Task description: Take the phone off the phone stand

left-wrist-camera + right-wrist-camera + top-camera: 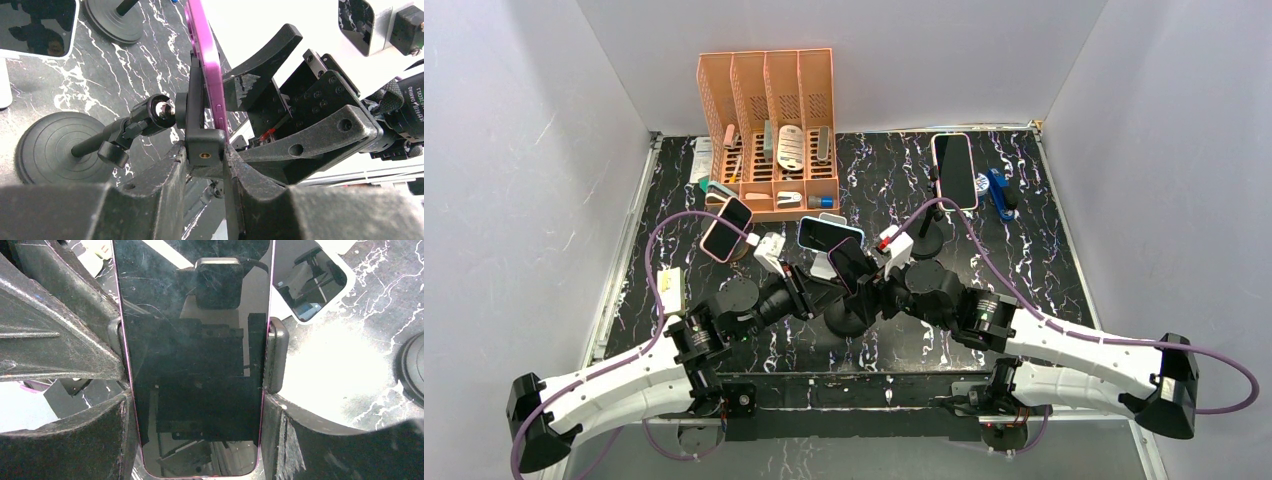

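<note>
A phone [195, 340] with a dark screen and magenta rim stands in the black clamp [205, 147] of a phone stand. The stand's stem and ball joint [160, 112] run down to a round base [47, 147]. My left gripper [205, 155] is shut on the clamp's lower block, one finger on each side. My right gripper [196, 390] is shut on the phone, its fingers pressed against the two long edges below the clamp's side jaw [276, 355]. From above, both grippers meet at the phone [852, 265] in the table's middle.
Other phones on stands stand nearby: a pink one [727, 228] at the left, a light-blue one [829, 235] just behind, another [954, 170] at the back right above its base [927, 245]. An orange organizer [769, 130] stands at the back. White walls enclose the table.
</note>
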You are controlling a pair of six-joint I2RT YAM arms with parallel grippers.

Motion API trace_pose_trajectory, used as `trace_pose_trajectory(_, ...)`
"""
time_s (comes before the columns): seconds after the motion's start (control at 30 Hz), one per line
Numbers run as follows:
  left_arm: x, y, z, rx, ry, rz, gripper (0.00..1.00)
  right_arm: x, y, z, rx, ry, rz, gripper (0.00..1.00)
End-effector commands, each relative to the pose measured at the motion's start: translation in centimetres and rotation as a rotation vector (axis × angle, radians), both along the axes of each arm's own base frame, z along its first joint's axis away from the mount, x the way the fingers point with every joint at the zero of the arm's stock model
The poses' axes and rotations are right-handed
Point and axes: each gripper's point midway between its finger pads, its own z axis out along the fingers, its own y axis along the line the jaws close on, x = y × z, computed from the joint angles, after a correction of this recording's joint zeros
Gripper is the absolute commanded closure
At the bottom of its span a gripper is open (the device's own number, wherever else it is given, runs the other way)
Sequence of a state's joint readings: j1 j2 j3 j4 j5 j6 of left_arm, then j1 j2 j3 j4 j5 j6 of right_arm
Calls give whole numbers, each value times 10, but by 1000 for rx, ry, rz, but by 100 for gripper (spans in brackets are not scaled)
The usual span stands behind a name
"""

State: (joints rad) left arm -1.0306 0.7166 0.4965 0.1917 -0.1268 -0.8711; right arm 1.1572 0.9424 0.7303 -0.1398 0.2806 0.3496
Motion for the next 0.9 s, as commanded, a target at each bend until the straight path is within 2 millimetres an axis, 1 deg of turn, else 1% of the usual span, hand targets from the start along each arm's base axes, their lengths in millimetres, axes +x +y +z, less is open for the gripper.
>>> trace_pose_trajectory(0.0, -1, 22, -25, 116, -4, 39, 100, 43, -71, -19, -184, -41, -311, 99)
trace_pose_trajectory(0.2, 1, 21, -32, 129, 0, 39, 100, 33, -53, -6, -113, -14, -222, 99)
trace_pose_trajectory(0.43, 2, 13, -32, 132, 4, 24, 100, 20, -33, 10, -37, 10, -112, 99)
trace_pose_trajectory(0.7, 5, 4, -32, 142, 7, 7, 100, -4, -10, 45, 110, 34, 41, 99)
trace_pose_trajectory(0.87, 6, -1, -33, 139, 10, -1, 100, -18, -3, 64, 174, 50, 119, 99)
